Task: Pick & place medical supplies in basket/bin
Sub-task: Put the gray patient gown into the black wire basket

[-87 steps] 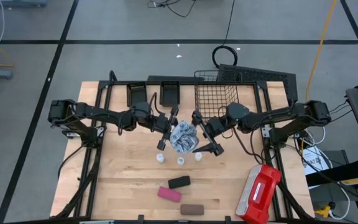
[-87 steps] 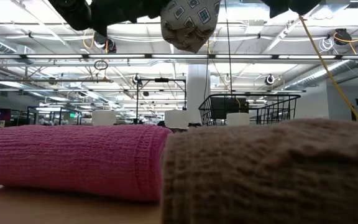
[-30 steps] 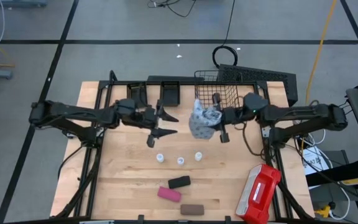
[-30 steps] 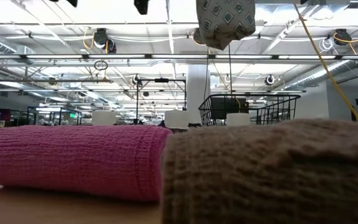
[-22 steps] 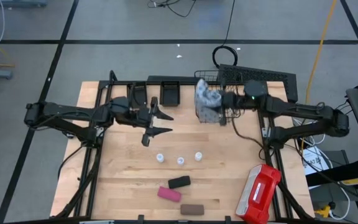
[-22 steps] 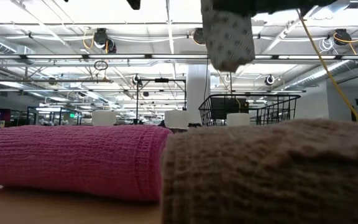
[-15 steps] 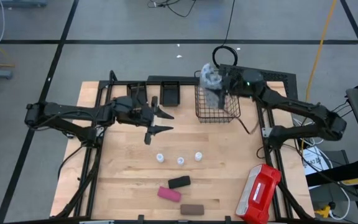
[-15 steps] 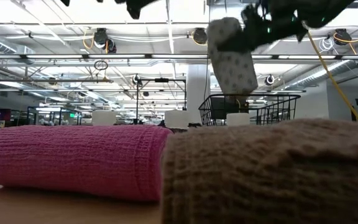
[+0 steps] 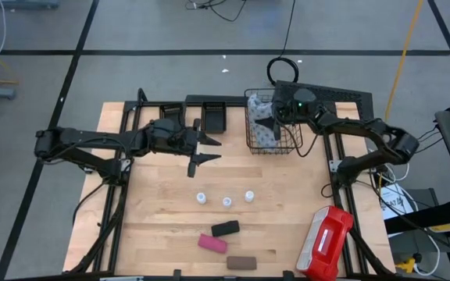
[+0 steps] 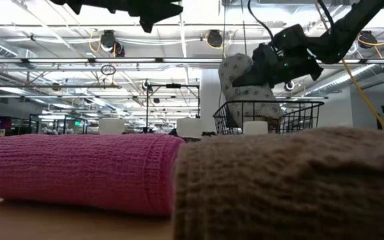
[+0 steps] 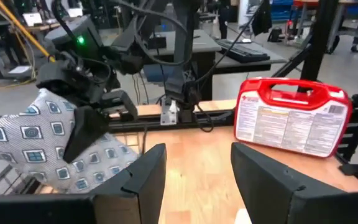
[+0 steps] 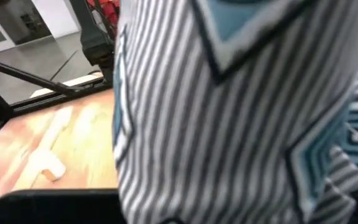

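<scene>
A soft pale blue-grey patterned pack [image 9: 265, 126] hangs in my right gripper [image 9: 275, 119] over the left half of the black wire basket [image 9: 287, 143]. In the low view the pack's lower end [image 10: 253, 115] sits below the basket's rim [image 10: 292, 103]. My left gripper [image 9: 208, 151] hovers open and holds nothing, above the table left of the basket. Three white vials [image 9: 227, 201] stand in a row mid-table. Black [image 9: 225, 229], pink [image 9: 212, 243] and brown [image 9: 241, 262] rolled cloths lie near the front edge. My right gripper pinches the pack's upper part [image 11: 64, 134] between its two fingers. They come nearly level from the table's right side. One dark finger [image 11: 87, 127] lies across the cloth. The pack hangs slack below the fingers, its lower end inside the basket.
Two small black trays [image 9: 171, 117] [image 9: 213, 115] stand at the far edge, left of the basket. A red-and-white case [image 9: 326, 242] lies at the front right corner. Black frame rails run along the left and right sides of the table.
My right gripper has taken the pack from my left gripper and swung with it toward the far edge, over the rim, then down. The pack now hangs into the basket. My left gripper has stayed about where it was, now open.
</scene>
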`<state>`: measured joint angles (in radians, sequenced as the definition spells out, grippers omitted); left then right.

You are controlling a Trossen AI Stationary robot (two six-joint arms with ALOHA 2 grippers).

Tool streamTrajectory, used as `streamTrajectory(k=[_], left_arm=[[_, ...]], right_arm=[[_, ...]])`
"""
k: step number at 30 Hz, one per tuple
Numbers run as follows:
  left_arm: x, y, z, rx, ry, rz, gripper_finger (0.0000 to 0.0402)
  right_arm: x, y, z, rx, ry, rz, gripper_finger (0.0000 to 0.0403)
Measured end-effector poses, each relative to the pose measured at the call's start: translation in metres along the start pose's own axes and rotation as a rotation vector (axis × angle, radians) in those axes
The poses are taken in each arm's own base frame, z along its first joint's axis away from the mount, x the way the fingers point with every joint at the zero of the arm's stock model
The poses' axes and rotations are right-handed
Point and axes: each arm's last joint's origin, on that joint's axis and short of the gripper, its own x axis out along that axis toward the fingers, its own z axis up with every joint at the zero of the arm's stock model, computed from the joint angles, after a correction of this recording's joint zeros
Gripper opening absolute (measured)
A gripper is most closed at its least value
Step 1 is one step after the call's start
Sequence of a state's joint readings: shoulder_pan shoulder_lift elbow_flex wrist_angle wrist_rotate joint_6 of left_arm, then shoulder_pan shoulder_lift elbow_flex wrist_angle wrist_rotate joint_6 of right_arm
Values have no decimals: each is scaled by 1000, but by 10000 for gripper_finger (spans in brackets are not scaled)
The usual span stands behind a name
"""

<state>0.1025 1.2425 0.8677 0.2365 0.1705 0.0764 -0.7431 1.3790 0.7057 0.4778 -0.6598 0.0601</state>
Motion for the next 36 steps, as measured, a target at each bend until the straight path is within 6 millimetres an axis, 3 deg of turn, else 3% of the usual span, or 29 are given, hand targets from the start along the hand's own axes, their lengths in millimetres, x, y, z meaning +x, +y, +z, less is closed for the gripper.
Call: streamTrajectory(k=[9, 18, 24, 36], left_arm=[[0, 4, -2, -10, 11, 26, 186], [0, 4, -2, -11, 14, 26, 186], [0, 4, -2, -12, 13, 28, 186], [0, 4, -2, -19, 13, 28, 186]], right_arm=[[1, -4, -26, 42, 66, -85, 83], [-1, -7, -35, 5, 99, -261, 220], [-3, -10, -37, -51, 123, -358, 288], [-3, -12, -37, -104, 138, -439, 329]])
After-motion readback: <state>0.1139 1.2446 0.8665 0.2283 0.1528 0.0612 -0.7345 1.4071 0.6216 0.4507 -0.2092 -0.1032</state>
